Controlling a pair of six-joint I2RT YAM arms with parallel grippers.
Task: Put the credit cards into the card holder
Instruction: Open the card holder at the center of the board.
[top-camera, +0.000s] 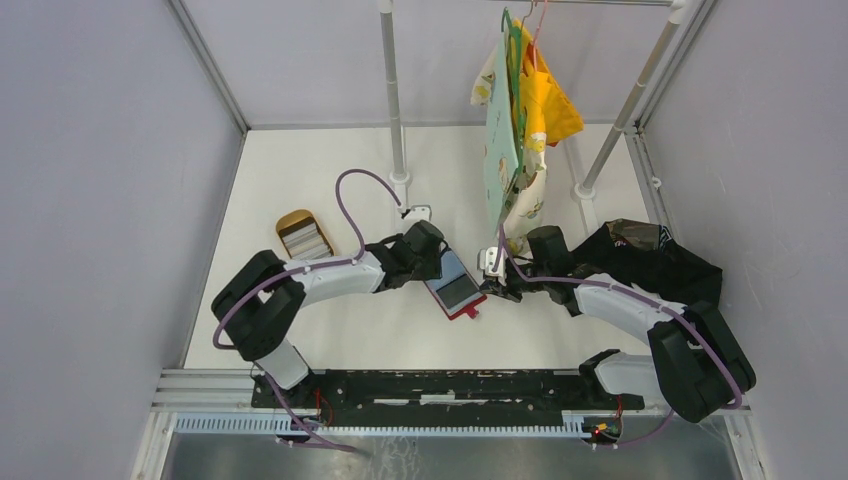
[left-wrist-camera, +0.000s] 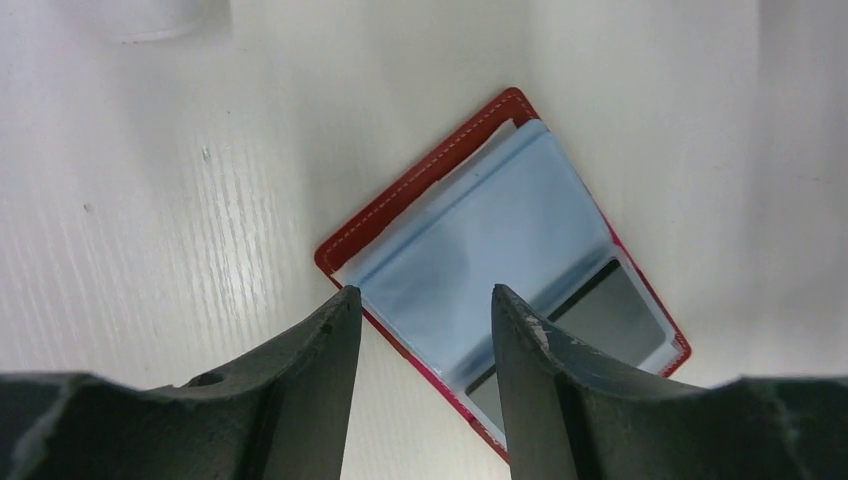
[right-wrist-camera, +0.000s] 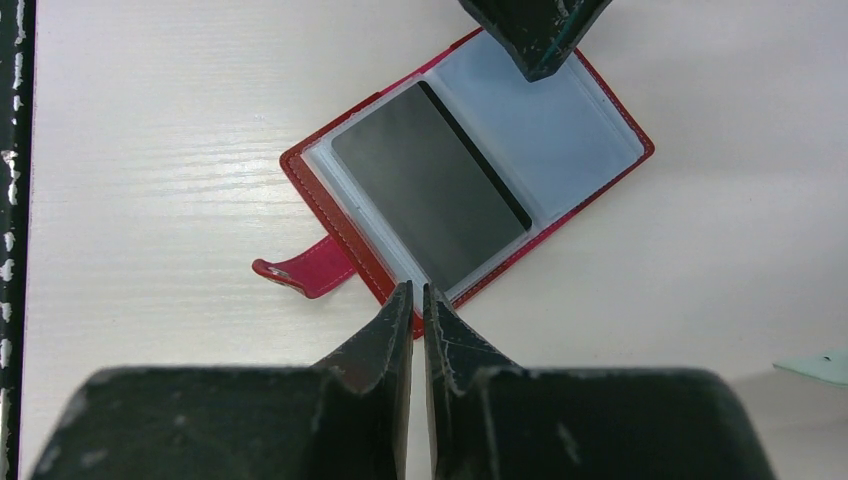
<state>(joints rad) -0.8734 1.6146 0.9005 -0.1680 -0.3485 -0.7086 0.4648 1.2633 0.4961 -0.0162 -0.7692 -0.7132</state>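
From above, the small red leather-like folding card holder (top-camera: 455, 291) is seen open on the worktop (top-camera: 330, 190); left wrist: its blue sleeves (left-wrist-camera: 480, 230) could be snagged by the parted left pincer (left-wrist-camera: 420, 305); right wrist: its dark grey plastic card (right-wrist-camera: 430, 190) could be dislodged by the right pincer (right-wrist-camera: 417, 295), closed on nothing

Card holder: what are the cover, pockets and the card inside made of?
Card holder cover: red leather or imitation, judging by the light stitching along its edge; I cannot tell which. Pockets: clear soft plastic, bluish, glossy. Card: probably stiff plastic, dark grey matte face, black stripe along one edge.
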